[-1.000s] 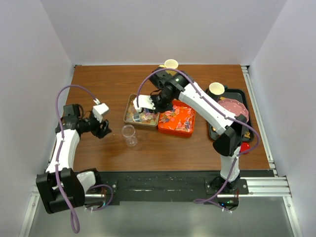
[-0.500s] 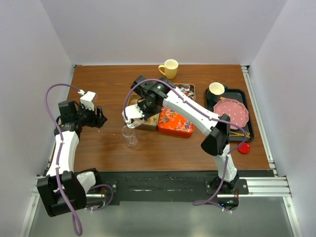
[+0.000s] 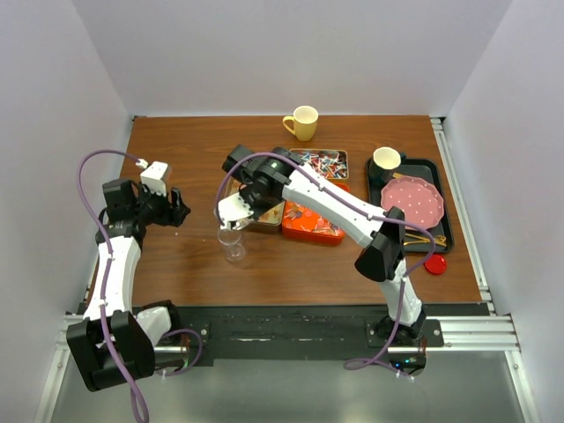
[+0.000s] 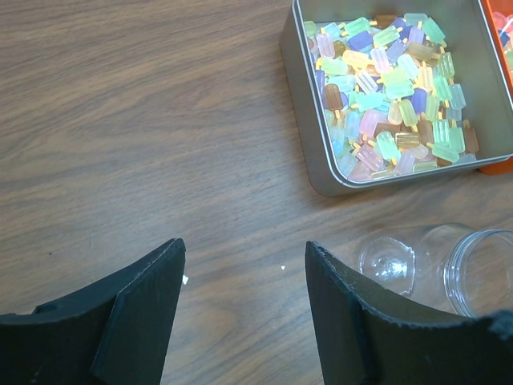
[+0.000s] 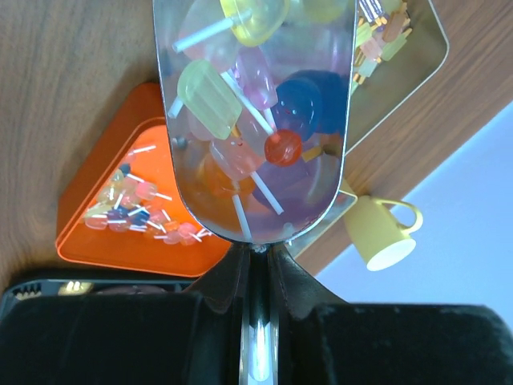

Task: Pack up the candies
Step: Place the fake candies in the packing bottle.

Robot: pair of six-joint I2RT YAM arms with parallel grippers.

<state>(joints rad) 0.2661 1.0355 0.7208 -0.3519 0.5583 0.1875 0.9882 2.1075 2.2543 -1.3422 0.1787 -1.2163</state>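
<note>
The candies (image 5: 240, 104), pastel yellow, pink, blue and orange pieces on thin white sticks, lay heaped in a shiny metal scoop (image 5: 170, 96). The right hand (image 5: 256, 261) was clenched on the scoop's narrow handle, with both fingers pressed against it. From above, the scoop (image 3: 233, 210) hung over the counter (image 3: 176, 150), just behind the mouth of a clear plastic jar (image 3: 231, 241). Whether the 2 touched could not be told.

More candies (image 4: 389, 88), popsicle-shaped in pale green, yellow, pink and blue, filled a rectangular silver tin (image 4: 298, 96) just behind the jar. Against the tin's right side sat an orange rectangular tray (image 5: 88, 241), and a small cluster of pink, orange and blue pieces (image 5: 132, 212) lay inside it. Behind that tray, a second metal tin (image 3: 319, 161) held red, blue and white candies.

The left hand (image 4: 244, 253) was released, its 2 dark fingers (image 4: 144, 313) spread apart above bare wood. It was left of the jar (image 4: 449, 261) and held nothing.

A yellow mug (image 3: 302, 122) stood near the counter's far edge. On the right, a black tray (image 3: 445, 220) carried a pink dotted plate (image 3: 411, 203) and a dark mug with a pale inside. A round red lid (image 3: 434, 263) lay just in front of the tray.
</note>
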